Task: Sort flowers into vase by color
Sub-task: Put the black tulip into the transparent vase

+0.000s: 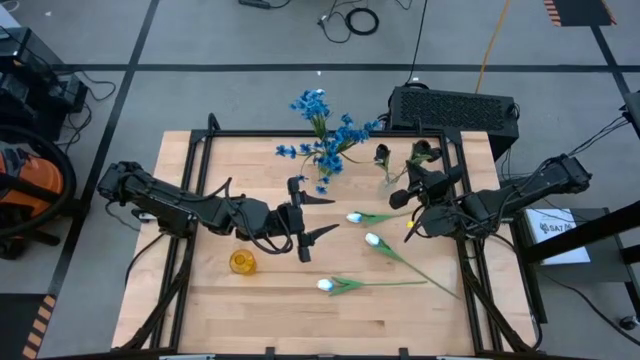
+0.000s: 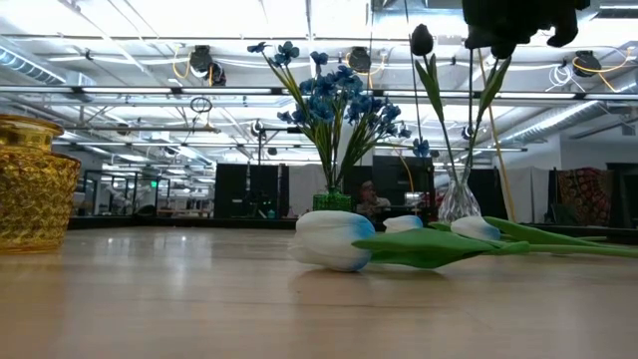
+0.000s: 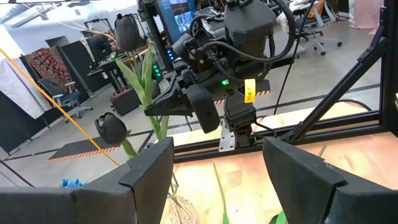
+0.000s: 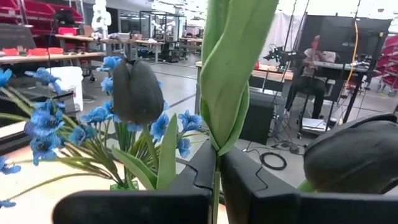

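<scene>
The right gripper (image 4: 214,180), clamped on a dark tulip's stem (image 4: 216,93) above the clear vase (image 2: 459,199) near the surface's far right corner, could miss the narrow neck and tip it. The left gripper (image 1: 318,215) waits mid-surface, fingers spread and empty.

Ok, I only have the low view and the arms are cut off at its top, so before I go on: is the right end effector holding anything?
Observer: Yes. The right end effector is shut on a green stem, right beside a dark tulip.
Operator: And the left one? I can't see it at all.
Observer: The left end effector is open and empty, over the middle of the table.
Operator: Anything close to it?
Observer: The nearest white tulip lies just beyond its fingertips.
</scene>
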